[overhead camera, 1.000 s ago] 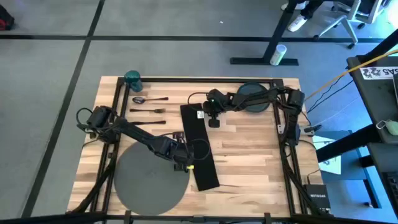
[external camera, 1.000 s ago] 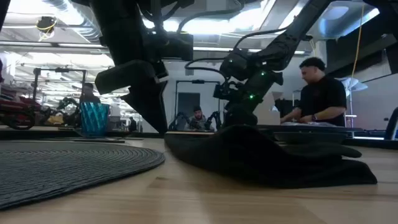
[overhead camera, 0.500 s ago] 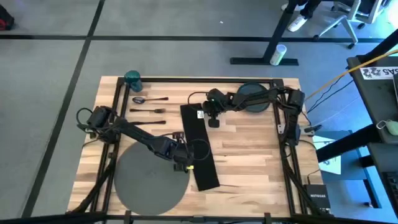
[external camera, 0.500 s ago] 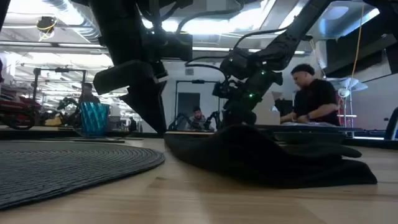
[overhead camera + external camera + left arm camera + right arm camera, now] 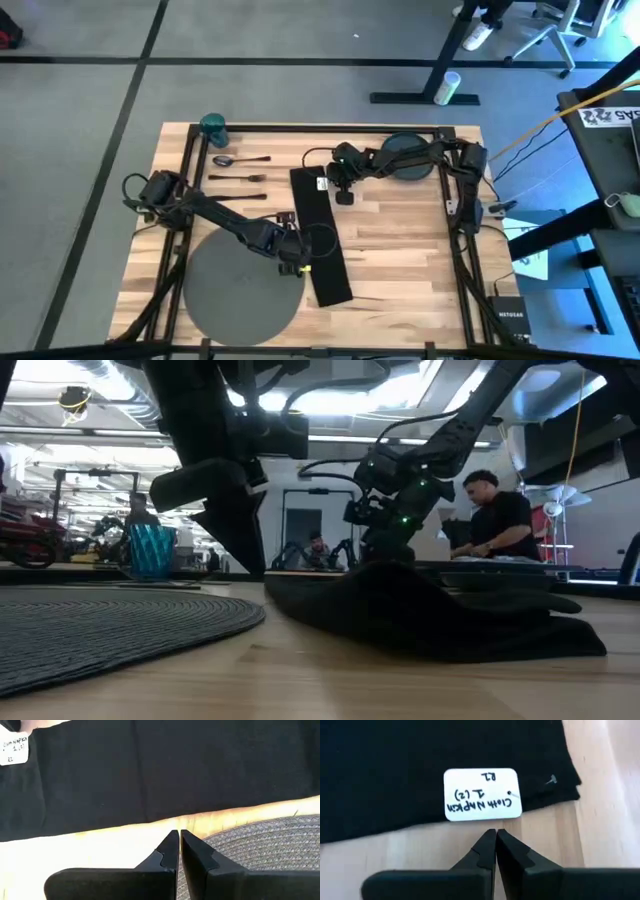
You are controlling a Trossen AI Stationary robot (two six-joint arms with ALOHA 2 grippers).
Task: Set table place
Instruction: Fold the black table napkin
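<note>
Napkin (image 5: 320,236) first: from above, the black cloth lies stretched across the middle of the surface (image 5: 400,250), its near end just beside the grey mat (image 5: 240,282). Left end effector (image 5: 297,256) sits at the napkin's mat-side edge, right end effector (image 5: 343,192) at its far end by the white label (image 5: 322,183). Beyond the napkin wait the dark plate (image 5: 405,158), spoon (image 5: 240,160), fork (image 5: 238,177) and teal cup (image 5: 213,126). Low view: napkin (image 5: 430,610) humps up. Left wrist: fingers (image 5: 170,851) clenched, empty, at the cloth's hem. Right wrist: fingers (image 5: 487,847) clenched beside the label (image 5: 482,794). Judgement: napkin placement is under way; next, both must part their fingers to grip the hem.
</note>
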